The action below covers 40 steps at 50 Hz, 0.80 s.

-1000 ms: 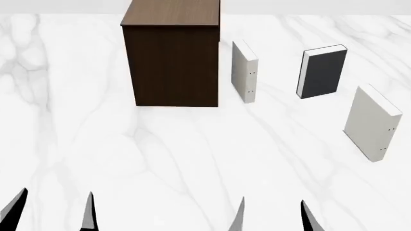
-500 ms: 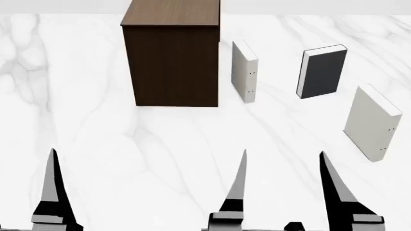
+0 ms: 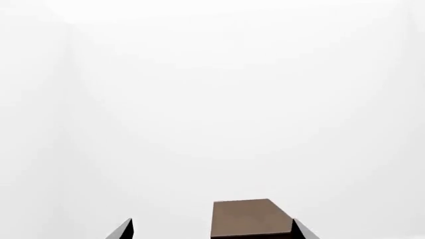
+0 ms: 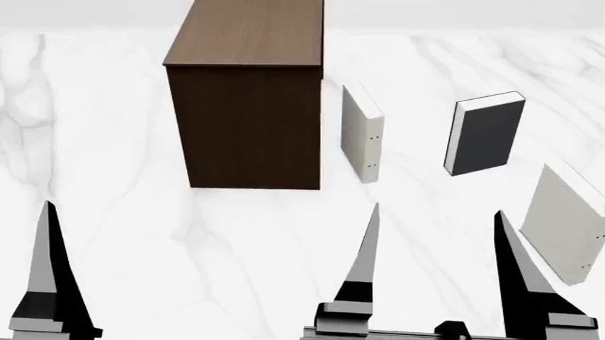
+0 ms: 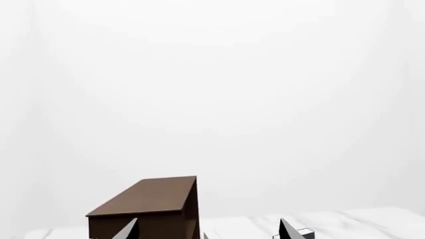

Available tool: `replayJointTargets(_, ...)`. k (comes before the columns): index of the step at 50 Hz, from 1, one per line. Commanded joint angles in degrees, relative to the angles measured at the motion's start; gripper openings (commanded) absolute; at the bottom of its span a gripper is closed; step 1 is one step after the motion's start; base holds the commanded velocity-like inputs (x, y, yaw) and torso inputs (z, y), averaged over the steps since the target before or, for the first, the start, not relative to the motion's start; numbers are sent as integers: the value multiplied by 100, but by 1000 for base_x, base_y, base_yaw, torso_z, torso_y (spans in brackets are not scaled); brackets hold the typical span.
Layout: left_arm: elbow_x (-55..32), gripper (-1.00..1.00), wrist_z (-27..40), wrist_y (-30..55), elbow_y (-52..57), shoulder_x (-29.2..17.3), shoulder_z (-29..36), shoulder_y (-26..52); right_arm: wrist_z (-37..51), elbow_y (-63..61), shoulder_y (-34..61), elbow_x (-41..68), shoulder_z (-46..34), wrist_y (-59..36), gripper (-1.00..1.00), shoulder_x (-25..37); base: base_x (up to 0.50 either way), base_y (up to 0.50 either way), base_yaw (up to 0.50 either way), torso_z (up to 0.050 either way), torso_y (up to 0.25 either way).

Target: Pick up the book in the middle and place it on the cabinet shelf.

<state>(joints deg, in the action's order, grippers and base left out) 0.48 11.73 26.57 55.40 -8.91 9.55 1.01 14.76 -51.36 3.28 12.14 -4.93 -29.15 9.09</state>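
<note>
We have not begun: the book (image 4: 489, 134) stands untouched on the desk (image 4: 113, 163), between two cream books, well right of the cabinet (image 4: 248, 99). Our right tool (image 4: 437, 241) gapes wide and empty; the left tool does too.

Surface (image 4: 236, 262): white marble with faint grey veining, filling the head view from near edge to far. Backdrop (image 3: 212, 99): plain, featureless white in both wrist views, with soft vertical shading near the sides. Lighting: even, diffuse; a faint shadow lies on the marble.
</note>
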Motion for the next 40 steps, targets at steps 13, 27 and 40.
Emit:
replayJointTargets(13, -37, 100, 127, 33, 23, -101, 118, 21, 171, 2, 21, 127, -32, -48, 100, 83, 500, 0, 0, 0, 1)
replayJointTargets(27, -73, 100, 195, 85, 31, -151, 181, 46, 237, 99, 8, 180, -84, 1, 100, 123, 500, 0, 0, 0, 1)
replayJointTargets(40, -103, 100, 262, 104, 14, -196, 224, 40, 317, 105, -13, 287, -53, -21, 100, 158, 500, 0, 0, 0, 1)
